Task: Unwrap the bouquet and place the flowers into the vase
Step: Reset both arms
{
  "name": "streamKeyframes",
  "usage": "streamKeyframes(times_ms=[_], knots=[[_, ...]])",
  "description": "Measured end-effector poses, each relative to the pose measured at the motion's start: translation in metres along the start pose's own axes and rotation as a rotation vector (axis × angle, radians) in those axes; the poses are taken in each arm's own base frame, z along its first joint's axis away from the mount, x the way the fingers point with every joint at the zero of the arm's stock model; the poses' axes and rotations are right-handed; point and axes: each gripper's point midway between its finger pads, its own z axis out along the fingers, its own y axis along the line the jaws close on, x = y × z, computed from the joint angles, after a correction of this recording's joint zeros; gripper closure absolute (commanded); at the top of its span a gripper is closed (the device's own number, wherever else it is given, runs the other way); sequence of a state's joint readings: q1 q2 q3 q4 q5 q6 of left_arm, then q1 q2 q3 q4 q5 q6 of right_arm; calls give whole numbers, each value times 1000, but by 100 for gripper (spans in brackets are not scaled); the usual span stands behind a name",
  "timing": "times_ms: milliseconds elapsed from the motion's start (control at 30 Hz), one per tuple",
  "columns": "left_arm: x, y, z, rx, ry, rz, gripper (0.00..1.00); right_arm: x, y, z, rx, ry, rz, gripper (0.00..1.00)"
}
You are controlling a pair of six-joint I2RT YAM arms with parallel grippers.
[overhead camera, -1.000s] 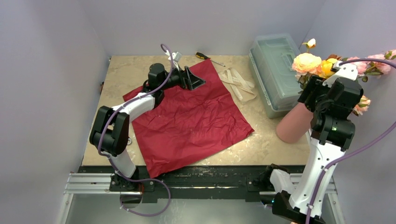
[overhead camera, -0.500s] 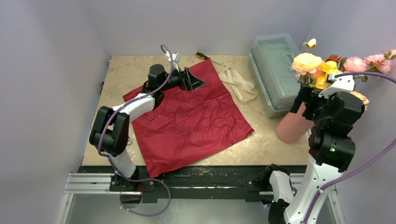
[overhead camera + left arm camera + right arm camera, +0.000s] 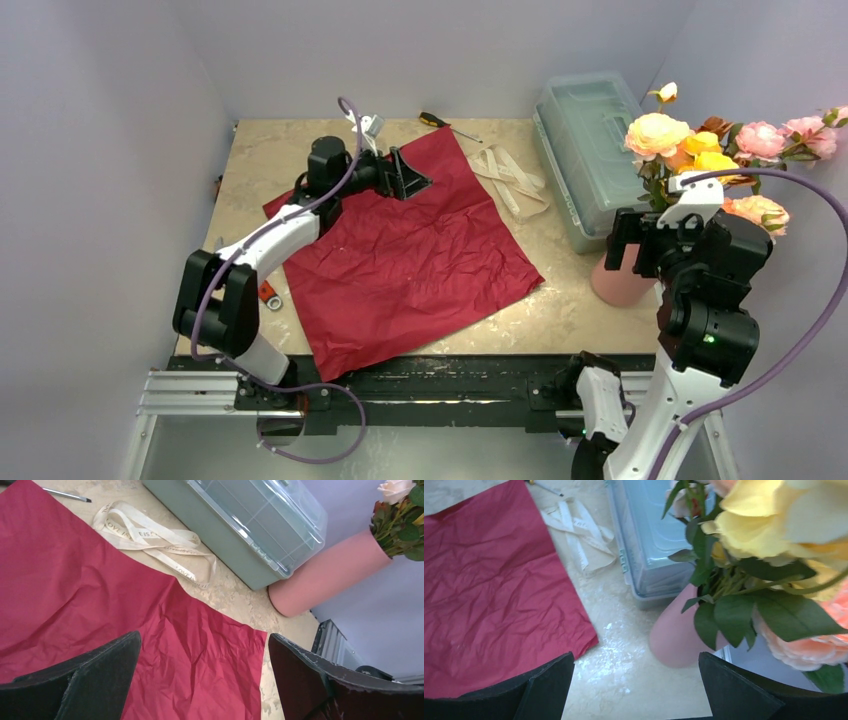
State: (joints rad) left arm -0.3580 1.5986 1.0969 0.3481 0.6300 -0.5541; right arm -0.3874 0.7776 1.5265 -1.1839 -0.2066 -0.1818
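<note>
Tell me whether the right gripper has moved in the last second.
Yes. The right gripper drew back toward the near edge, past the plastic box's near corner.

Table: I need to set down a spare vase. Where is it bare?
Bare marble at the front between the paper and the vase, and in the far-left corner behind the paper. Crowded far right: ribbon, box, vase.
</note>
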Motion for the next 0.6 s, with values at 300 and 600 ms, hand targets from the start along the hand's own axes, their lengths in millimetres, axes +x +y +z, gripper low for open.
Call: streamKeyframes(times_ms=[300, 600], knots=[[9, 13, -32, -138, 82, 75, 0, 19, 31, 1, -204, 48, -108, 2], [-21, 69, -115, -397, 18, 105, 0, 39, 44, 28, -368, 138, -186, 2]])
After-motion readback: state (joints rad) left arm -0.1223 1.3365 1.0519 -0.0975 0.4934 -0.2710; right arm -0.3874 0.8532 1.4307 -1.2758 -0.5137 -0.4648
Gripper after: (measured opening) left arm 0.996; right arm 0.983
